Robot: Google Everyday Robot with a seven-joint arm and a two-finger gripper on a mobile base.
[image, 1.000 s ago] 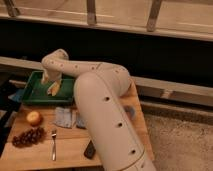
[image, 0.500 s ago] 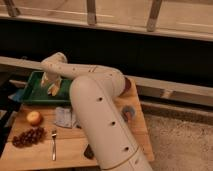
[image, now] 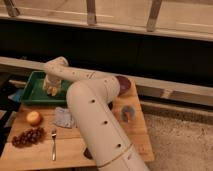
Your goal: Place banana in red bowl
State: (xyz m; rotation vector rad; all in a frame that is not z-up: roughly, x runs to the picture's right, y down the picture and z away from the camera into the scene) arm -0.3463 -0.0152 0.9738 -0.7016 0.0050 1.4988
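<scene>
My gripper (image: 51,84) is at the end of the white arm, low over the green tray (image: 30,95) at the back left of the wooden table. A pale yellow piece that looks like the banana (image: 53,90) shows right at the gripper, inside the tray. I cannot tell whether it is held or lying there. The red bowl is not in view, and the thick arm hides the middle of the table. The purple bowl (image: 123,83) stands at the back right.
A round yellow-orange fruit (image: 34,118), dark grapes (image: 27,136) and a fork (image: 53,145) lie at the front left. A crumpled grey wrapper (image: 64,117) lies beside the arm. A small greyish cup (image: 129,114) stands to the right. A dark counter wall runs behind the table.
The arm's thick middle part has swung a little to the left. The gripper has stayed over the green tray.
</scene>
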